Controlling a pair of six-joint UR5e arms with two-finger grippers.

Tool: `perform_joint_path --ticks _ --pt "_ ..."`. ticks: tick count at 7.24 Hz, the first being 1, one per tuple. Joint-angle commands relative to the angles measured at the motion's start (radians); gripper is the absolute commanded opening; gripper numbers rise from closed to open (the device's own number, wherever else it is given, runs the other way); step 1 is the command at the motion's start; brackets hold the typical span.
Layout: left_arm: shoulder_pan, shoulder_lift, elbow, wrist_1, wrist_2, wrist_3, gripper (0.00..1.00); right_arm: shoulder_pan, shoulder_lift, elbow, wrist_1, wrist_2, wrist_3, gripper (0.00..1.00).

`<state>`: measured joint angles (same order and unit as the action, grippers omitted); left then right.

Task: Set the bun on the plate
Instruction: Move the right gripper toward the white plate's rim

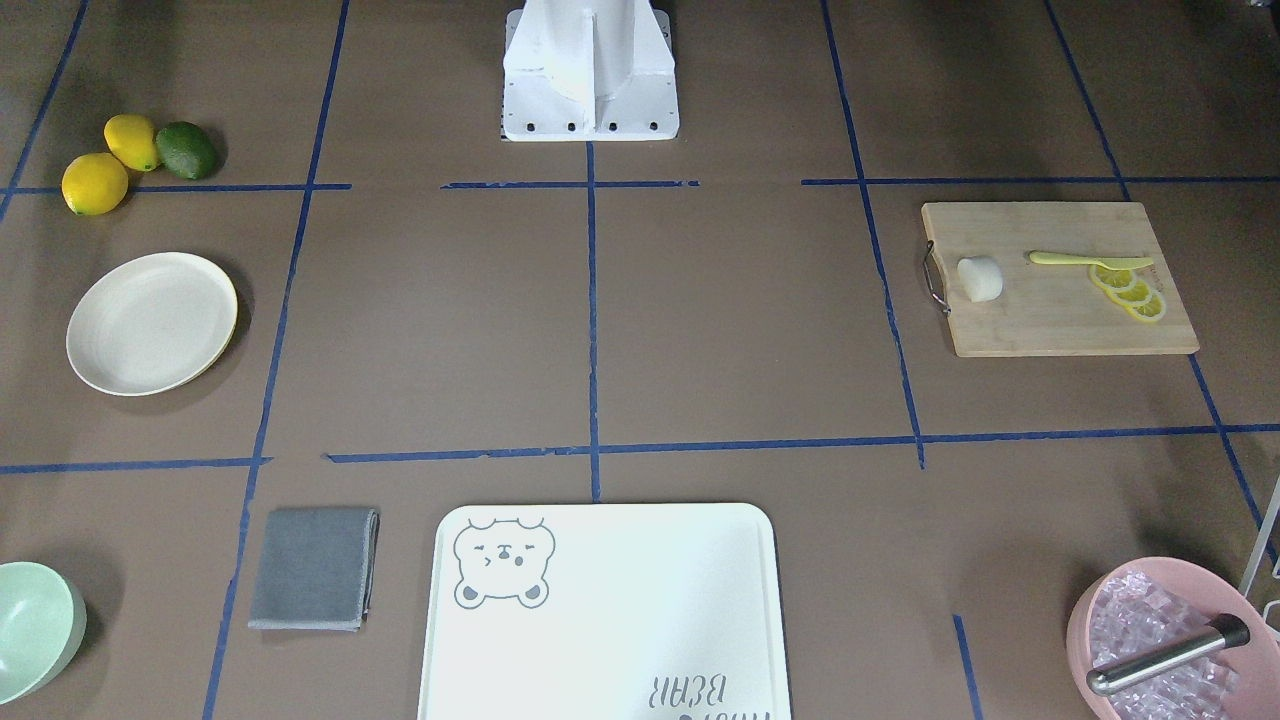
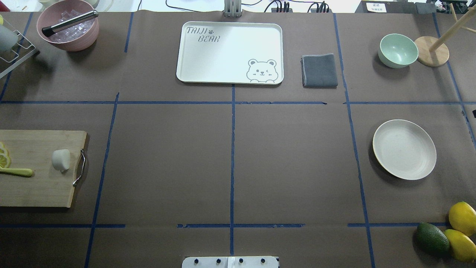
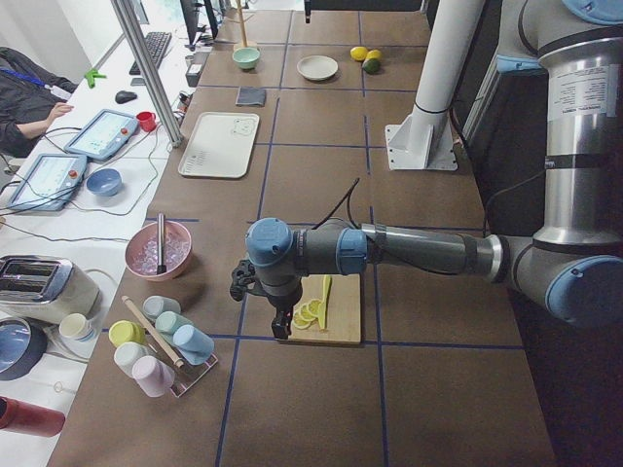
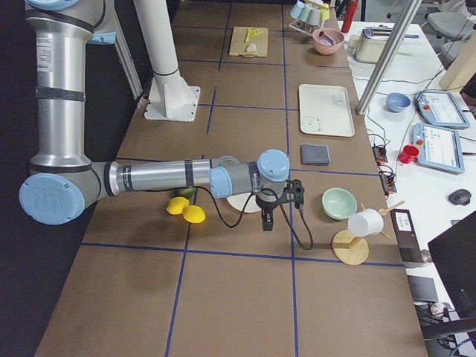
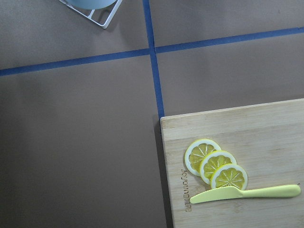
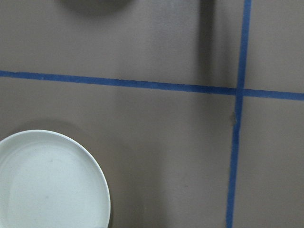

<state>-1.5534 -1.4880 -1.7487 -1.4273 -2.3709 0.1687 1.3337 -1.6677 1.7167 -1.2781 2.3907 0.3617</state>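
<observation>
The small white bun [image 1: 980, 278] [image 2: 61, 159] lies on a wooden cutting board [image 1: 1050, 325] [image 2: 37, 186], near the board's metal handle. The round cream plate [image 1: 152, 322] [image 2: 404, 149] [image 6: 50, 183] sits empty at the table's other end. Neither gripper appears in the overhead or front views. In the side view from the left, my left gripper [image 3: 280, 326] hangs above the board's outer end. In the one from the right, my right gripper [image 4: 267, 222] hangs beside the plate. Both are open.
Three lemon slices [image 5: 216, 164] and a yellow knife [image 5: 244, 193] share the board. The white bear tray [image 2: 230, 52], grey cloth [image 2: 319, 70], green bowl [image 2: 398, 50], pink ice bowl [image 2: 68, 25], and two lemons with an avocado [image 2: 432, 238] ring the table.
</observation>
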Motion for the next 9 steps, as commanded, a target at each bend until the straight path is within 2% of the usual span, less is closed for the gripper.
perform_joint_path --ticks 1,2,5,7,8,9 --pt "0.001 -0.001 0.000 -0.004 -0.001 0.000 1.00 -0.181 -0.027 -0.008 0.278 -0.104 0.338 1.00" --pt "0.001 -0.001 0.002 -0.005 -0.001 0.000 1.00 -0.236 -0.035 -0.025 0.328 -0.148 0.374 1.00" --pt "0.003 0.000 0.005 -0.007 -0.001 0.000 1.00 -0.286 -0.035 -0.147 0.426 -0.146 0.376 0.96" --pt "0.003 0.000 0.008 -0.008 -0.001 0.000 1.00 -0.318 -0.037 -0.155 0.453 -0.146 0.376 0.91" --pt "0.003 -0.001 0.008 -0.008 -0.001 0.000 1.00 -0.320 -0.038 -0.154 0.451 -0.139 0.378 0.45" --pt "0.003 -0.001 0.006 -0.008 -0.004 0.000 1.00 -0.318 -0.038 -0.154 0.453 -0.137 0.376 0.08"
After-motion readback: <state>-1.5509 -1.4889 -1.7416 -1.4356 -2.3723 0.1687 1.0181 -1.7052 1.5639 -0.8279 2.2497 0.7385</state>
